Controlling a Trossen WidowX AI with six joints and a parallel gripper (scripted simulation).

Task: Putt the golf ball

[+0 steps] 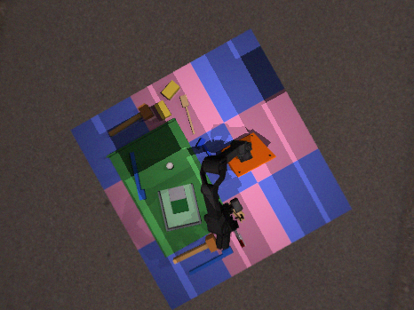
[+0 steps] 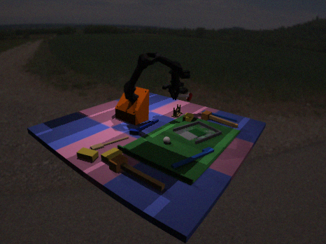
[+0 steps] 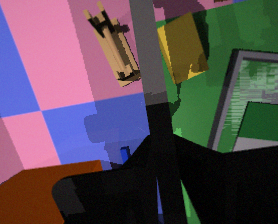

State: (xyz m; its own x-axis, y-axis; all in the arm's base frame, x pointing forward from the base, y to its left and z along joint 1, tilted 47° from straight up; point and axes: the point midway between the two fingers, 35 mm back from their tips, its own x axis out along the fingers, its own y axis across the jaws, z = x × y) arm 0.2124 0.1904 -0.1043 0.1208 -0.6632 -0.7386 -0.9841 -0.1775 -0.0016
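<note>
The pink-and-blue checked platform [image 2: 210,206] carries the flat green putting course [image 2: 157,155]. On it, the grey-rimmed raised green [image 2: 198,132] sits at the far end. My black arm [image 2: 154,61] reaches from the orange base block [image 2: 134,105]. My gripper [image 2: 179,95] hangs above the platform, clamped nearly shut on the red-headed, grey-shafted putter [image 3: 148,55], which is lifted clear. The small white golf ball [image 2: 166,140] rests on the course below the ramp, well apart.

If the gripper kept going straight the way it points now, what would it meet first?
The gripper, jaws shut on the red putter, points roughly downward. Straight on, it would probably meet the small tan stand on the pink patch of the mat, with the yellow block just beside it. Depth is hard to judge.
</note>
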